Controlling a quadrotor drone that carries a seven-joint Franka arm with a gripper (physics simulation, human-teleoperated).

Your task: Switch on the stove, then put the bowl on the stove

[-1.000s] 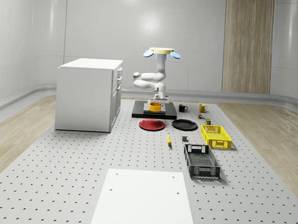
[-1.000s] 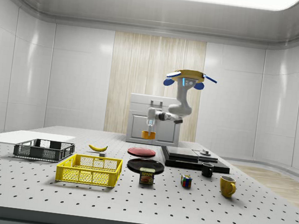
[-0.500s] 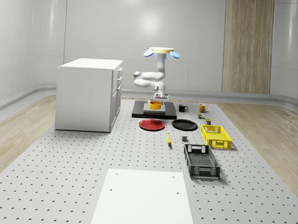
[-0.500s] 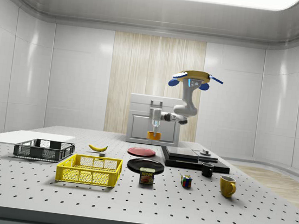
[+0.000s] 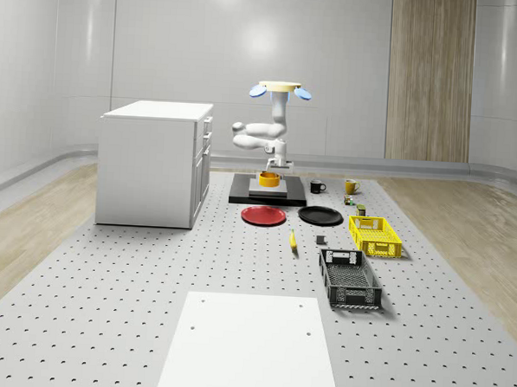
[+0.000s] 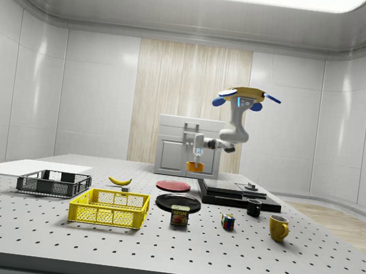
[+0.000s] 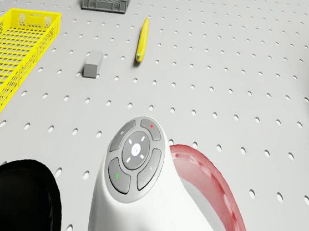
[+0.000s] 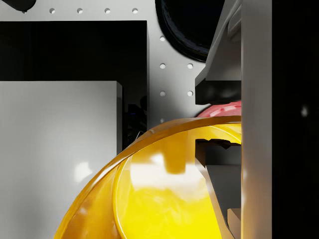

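Observation:
The orange-yellow bowl [image 5: 270, 178] [image 6: 195, 166] [image 8: 164, 194] hangs in the air, held by its rim. My gripper [image 5: 274, 167] [image 6: 197, 157] [image 8: 215, 122] is shut on it, one finger [image 8: 219, 87] outside the rim and one inside. The black stove [image 5: 268, 194] [image 6: 236, 194] [image 8: 75, 50] with its grey cooking plate [image 8: 60, 149] lies below; the bowl is a little above the stove's edge at the side view's left. The drone [image 5: 281, 89] [image 6: 245, 96] hovers over the stove.
A red plate [image 5: 263, 215] [image 7: 213, 183] and a black plate [image 5: 320, 216] [image 7: 11, 194] lie in front of the stove. Banana [image 7: 142, 39], yellow basket [image 5: 374, 235], grey crate [image 5: 349, 279], mugs [image 6: 278, 227] and a white cabinet [image 5: 154, 162] surround them.
The drone and arm have carried the bowl toward the stove, to the side view's right. The grip on the bowl has stayed the same.

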